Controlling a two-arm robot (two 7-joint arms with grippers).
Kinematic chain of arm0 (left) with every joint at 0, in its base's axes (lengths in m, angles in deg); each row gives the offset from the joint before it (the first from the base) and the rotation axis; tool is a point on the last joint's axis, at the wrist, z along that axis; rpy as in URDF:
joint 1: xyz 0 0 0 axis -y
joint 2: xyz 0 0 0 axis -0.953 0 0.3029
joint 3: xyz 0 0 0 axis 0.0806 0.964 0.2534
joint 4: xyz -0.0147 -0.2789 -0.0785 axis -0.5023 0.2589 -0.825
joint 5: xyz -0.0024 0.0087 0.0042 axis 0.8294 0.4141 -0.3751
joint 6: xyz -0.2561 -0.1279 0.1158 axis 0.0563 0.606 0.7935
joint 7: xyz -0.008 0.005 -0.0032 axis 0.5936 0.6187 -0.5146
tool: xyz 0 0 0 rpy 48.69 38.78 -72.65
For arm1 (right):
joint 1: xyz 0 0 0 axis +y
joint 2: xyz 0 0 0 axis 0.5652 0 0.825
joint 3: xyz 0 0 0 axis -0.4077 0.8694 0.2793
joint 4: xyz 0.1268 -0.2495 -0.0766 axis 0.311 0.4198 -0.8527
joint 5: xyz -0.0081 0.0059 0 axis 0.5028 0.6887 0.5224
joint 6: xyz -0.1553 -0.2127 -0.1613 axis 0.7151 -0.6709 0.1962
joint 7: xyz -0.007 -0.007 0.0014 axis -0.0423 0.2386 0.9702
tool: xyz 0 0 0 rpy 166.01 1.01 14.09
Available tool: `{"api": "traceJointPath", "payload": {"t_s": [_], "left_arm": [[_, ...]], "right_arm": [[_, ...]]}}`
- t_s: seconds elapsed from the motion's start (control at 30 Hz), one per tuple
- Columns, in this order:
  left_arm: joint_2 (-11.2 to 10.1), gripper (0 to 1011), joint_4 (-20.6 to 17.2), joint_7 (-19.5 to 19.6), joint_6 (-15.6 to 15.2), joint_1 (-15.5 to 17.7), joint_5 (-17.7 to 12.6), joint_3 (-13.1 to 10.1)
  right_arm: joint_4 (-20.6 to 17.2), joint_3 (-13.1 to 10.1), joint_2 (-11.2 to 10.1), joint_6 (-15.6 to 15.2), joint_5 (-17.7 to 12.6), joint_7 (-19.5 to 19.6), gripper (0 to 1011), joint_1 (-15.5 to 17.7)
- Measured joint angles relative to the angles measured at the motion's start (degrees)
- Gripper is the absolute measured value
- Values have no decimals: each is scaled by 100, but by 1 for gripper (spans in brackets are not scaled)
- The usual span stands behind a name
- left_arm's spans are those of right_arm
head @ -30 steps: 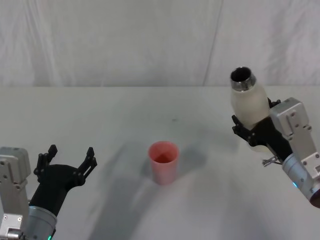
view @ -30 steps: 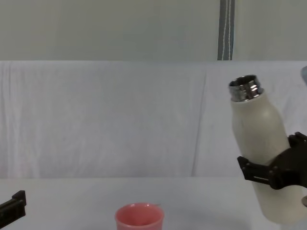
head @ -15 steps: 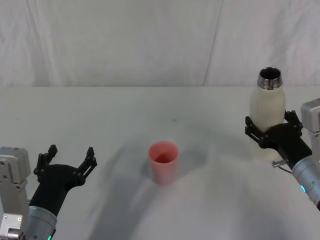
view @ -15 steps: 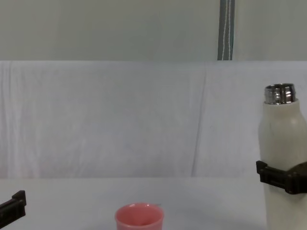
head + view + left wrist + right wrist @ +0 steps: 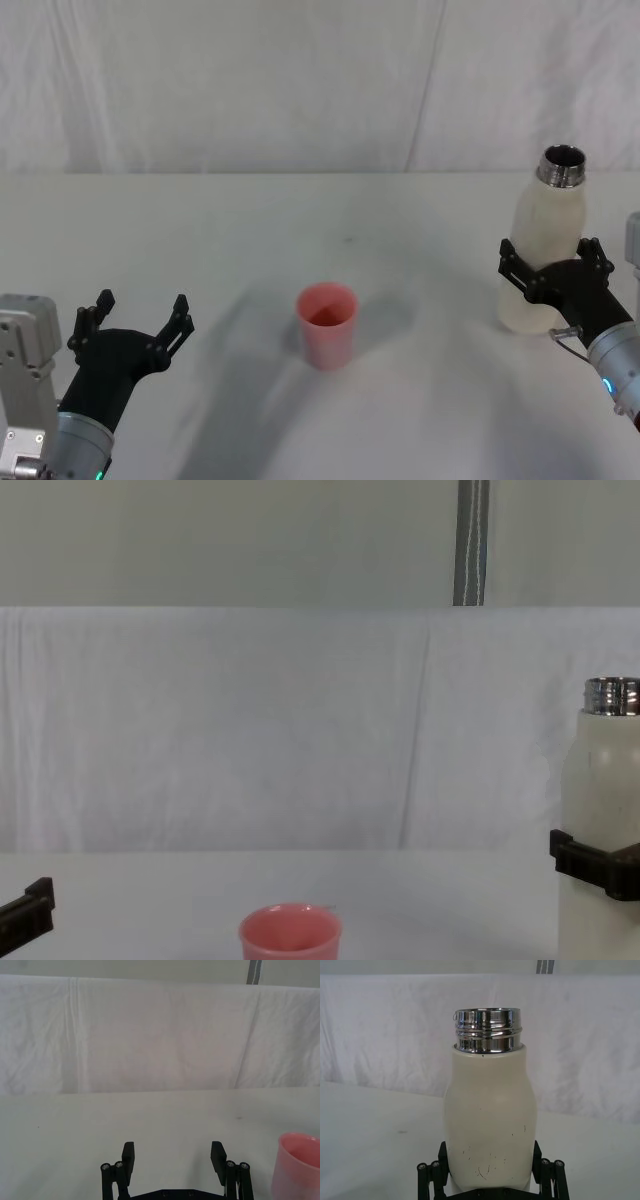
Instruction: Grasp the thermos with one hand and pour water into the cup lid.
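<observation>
Head view: my right black two-fingered gripper [image 5: 552, 270] is clamped round the tall cream-white steel-necked thermos [image 5: 545, 262], upright at the table's right; the small pink cup lid sits well leftward; left gripper [image 5: 138, 312] gapes empty

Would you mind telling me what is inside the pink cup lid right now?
From the head view, the cup lid shows a darker reddish interior, with no object in it. Whether that is water cannot be told; the wall hides its inside from the chest view.
</observation>
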Motion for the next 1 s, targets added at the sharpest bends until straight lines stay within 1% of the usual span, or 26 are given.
{"api": "traceJointPath", "payload": {"t_s": [0.3,0.53,1.0], "left_arm": [[0,1001,0,0,0,0,0,0],[0,1001,0,0,0,0,0,0],[0,1001,0,0,0,0,0,0]], "right_arm": [[108,-3,-1,44,-92,71,951,-20],[217,-23,30,156,-189,109,951,-43],[373,12,54,239,-256,119,951,-125]]}}
